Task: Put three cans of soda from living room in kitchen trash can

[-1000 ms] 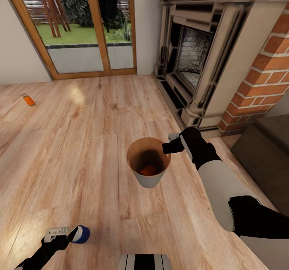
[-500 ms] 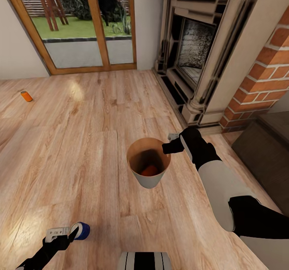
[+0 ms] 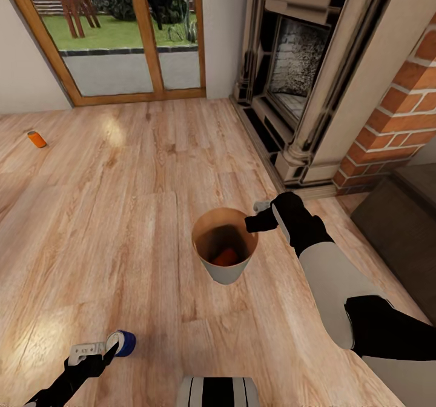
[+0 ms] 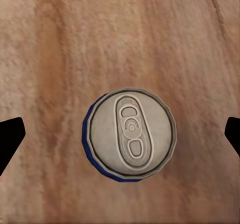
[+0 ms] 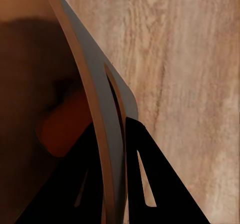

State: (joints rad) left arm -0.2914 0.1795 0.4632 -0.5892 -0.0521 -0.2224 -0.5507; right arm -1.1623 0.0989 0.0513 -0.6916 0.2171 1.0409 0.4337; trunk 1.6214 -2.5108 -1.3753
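Observation:
The grey tash can [image 3: 224, 268], wood-brown inside, hangs above the floor with my right gripper [image 3: 257, 220] shut on its rim. The right wrist view shows the fingers [image 5: 145, 159] pinching the bin wall [image 5: 92, 84]. One orange can of soda [image 3: 227, 257] lies at the bin's bottom [image 5: 65, 124]. A blue can of soda [image 3: 121, 342] stands upright on the floor by my left gripper [image 3: 111, 349]. In the left wrist view its silver top [image 4: 129, 134] sits between the spread, open fingertips [image 4: 10, 139], with neither touching it. Another orange can of soda [image 3: 36, 138] lies far left on the floor.
I am in the living room, on a light wood floor [image 3: 139, 213]. A brick fireplace [image 3: 303, 74] stands at the right. A dark low cabinet [image 3: 399, 225] is beside it. A glass patio door [image 3: 115, 37] is ahead.
The whole head view has shifted, so the camera moved. The right gripper keeps its hold on the bin. The blue can now shows more of its silver top beside the left gripper.

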